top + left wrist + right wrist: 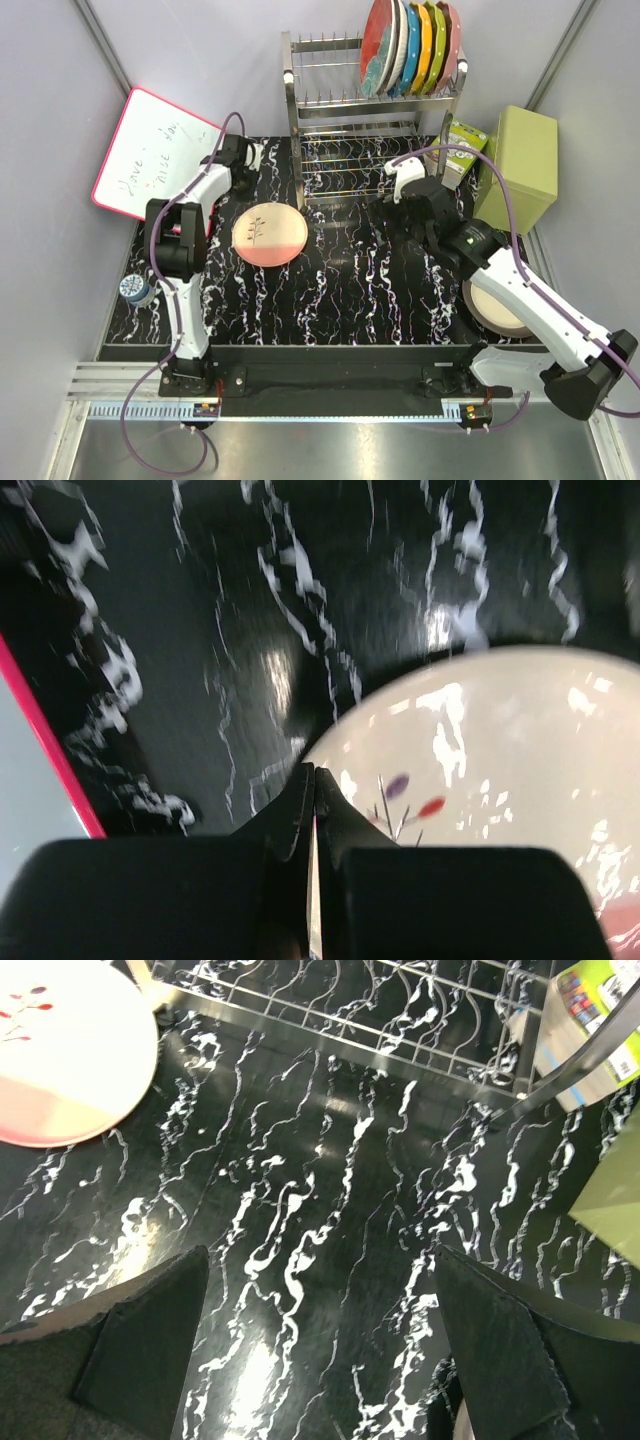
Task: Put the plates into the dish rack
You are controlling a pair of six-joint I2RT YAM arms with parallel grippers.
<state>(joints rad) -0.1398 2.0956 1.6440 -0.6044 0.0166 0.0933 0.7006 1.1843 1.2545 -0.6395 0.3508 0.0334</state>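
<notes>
The steel dish rack (372, 120) stands at the back centre. Its top tier holds a red plate with a teal flower (376, 45), a white plate beside it, then blue, orange, green and pink plates. The pink-and-cream sprig plate (268, 234) lies flat on the table left of the rack. The cream brown-rimmed plate (497, 308) lies at the right, partly under my right arm. My left gripper (248, 160) is shut and empty; in its wrist view its tip (313, 772) is at the sprig plate's rim (480, 750). My right gripper (395, 190) hangs open and empty (320, 1300) over bare table before the rack (400, 1022).
A red-framed whiteboard (150, 150) leans at the back left. A green box (522, 165) and a small green carton (463, 140) stand right of the rack. A small blue-and-white round object (134, 289) sits at the table's left edge. Grey walls enclose the table.
</notes>
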